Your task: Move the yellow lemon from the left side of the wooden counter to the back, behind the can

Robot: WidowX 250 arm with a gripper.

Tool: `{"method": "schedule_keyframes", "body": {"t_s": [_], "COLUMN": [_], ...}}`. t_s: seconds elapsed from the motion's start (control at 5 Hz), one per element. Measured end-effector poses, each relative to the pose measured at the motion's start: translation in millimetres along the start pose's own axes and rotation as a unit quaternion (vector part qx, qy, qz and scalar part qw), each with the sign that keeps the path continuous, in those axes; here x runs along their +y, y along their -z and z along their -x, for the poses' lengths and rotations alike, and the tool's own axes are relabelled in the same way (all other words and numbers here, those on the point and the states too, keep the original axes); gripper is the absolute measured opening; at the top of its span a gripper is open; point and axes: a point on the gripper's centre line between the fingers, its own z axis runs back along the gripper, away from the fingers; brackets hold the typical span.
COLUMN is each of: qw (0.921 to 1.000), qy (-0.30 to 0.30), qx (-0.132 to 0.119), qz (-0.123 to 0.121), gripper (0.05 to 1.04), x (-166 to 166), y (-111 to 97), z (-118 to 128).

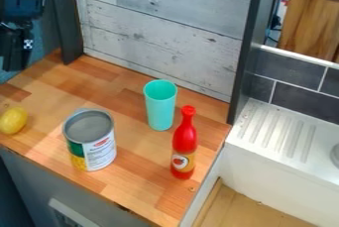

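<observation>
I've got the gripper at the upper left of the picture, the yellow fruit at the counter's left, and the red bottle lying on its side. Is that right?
Not quite: the camera view shows the red bottle standing upright. The rest holds: the gripper is at the picture's upper left, and the yellow fruit is at the counter's left.

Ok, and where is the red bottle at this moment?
In the camera view, the red bottle stands right of centre on the wooden counter, near its right edge, just in front of the turquoise cup.
</observation>
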Motion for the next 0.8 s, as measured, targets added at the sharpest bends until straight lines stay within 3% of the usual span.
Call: {"method": "schedule_keyframes", "body": {"t_s": [0.2, 0.4, 0.6, 0.8], "qw": [0.9999, 0.9993, 0.9891, 0.983], "qy": [0.002, -0.036, -0.139, -0.172], "qx": [0.012, -0.01, -0.014, -0.024], "qz": [0.011, -0.001, -0.046, -0.058], "gripper": [1.001, 1.001, 1.001, 1.001], "x": [-2, -9, 1, 7], "y": [11, 25, 30, 37], "z": [-2, 1, 7, 3]}}
